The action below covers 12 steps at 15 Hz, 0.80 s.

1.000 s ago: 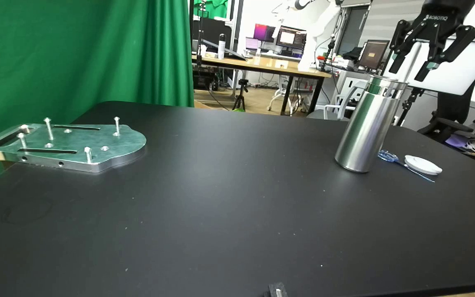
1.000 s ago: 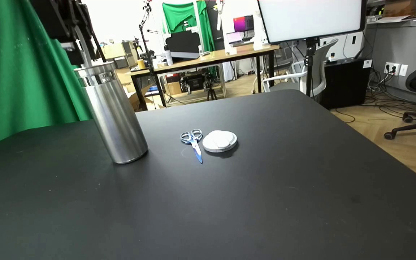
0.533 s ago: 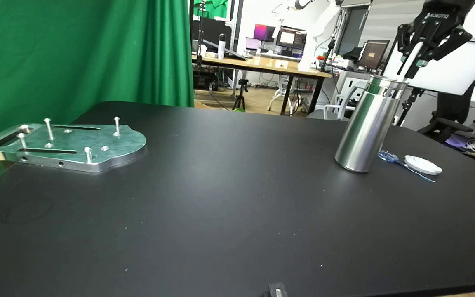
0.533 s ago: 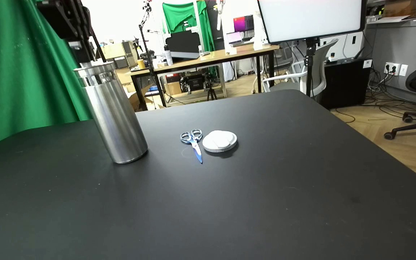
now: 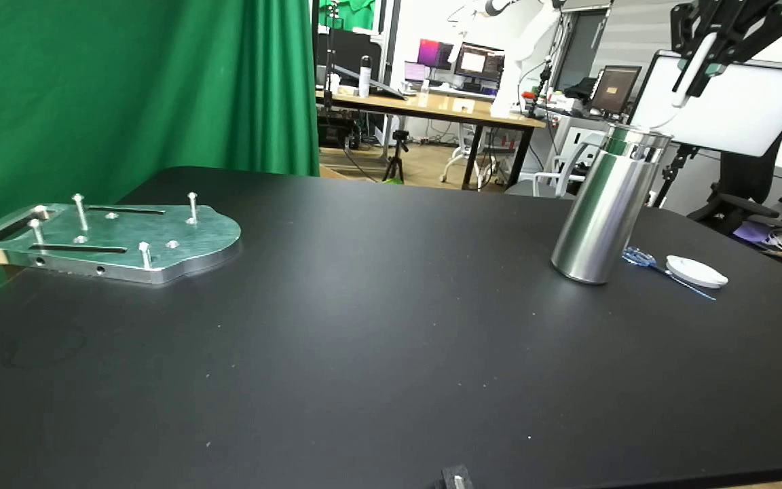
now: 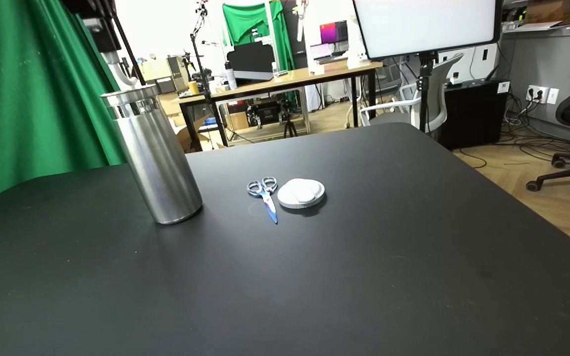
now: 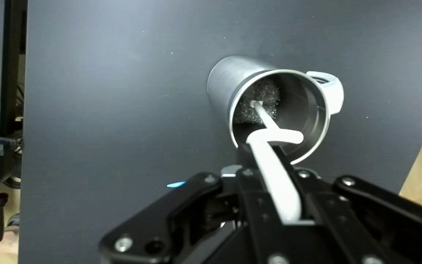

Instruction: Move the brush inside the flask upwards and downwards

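The silver flask (image 5: 605,210) stands on the black table, seen in both exterior views. Its open mouth shows in the wrist view, where the flask (image 7: 229,77) leans away in perspective. My gripper (image 7: 264,154) is above the rim, shut on the white handle of the brush (image 7: 275,172). The brush's bristles (image 7: 260,101) are inside the flask, near its wall. Between handle and mouth, the brush's bent white stem (image 6: 125,79) shows in an exterior view. The gripper (image 5: 698,78) is clear of the rim there, with the brush slanting down from its fingers.
Blue scissors (image 6: 267,198) and a round white lid (image 6: 301,193) lie beside the flask. A white loop-like piece (image 7: 333,91) juts from the flask's rim. A metal plate with upright pegs (image 5: 113,234) rests at the table's left edge, by a green curtain (image 5: 133,88).
A second ago the jaws stood apart around the brush handle; they then came together on it. Since then the gripper has risen, drawing the brush partly upward. The flask has stayed put.
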### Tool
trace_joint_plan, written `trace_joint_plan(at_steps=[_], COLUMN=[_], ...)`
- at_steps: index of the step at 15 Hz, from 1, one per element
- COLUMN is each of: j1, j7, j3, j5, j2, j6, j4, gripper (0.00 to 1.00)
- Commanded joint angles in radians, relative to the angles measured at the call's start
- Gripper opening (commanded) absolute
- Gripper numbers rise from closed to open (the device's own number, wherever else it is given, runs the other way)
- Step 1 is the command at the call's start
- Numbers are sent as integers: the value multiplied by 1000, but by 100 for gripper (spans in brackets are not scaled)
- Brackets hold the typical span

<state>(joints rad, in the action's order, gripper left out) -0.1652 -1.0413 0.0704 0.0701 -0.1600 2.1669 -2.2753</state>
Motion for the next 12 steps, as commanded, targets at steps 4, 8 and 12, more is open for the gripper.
trace_joint_plan(at_steps=[4,8,12], j1=[7,4,-9], j7=[-26,-11,-13], j3=[-23,-36,-32], j5=[-26,-23,-29], j2=[-116,-154,-118], j6=[-158,-216,-172], j4=[65,92,90], gripper=[4,4,4])
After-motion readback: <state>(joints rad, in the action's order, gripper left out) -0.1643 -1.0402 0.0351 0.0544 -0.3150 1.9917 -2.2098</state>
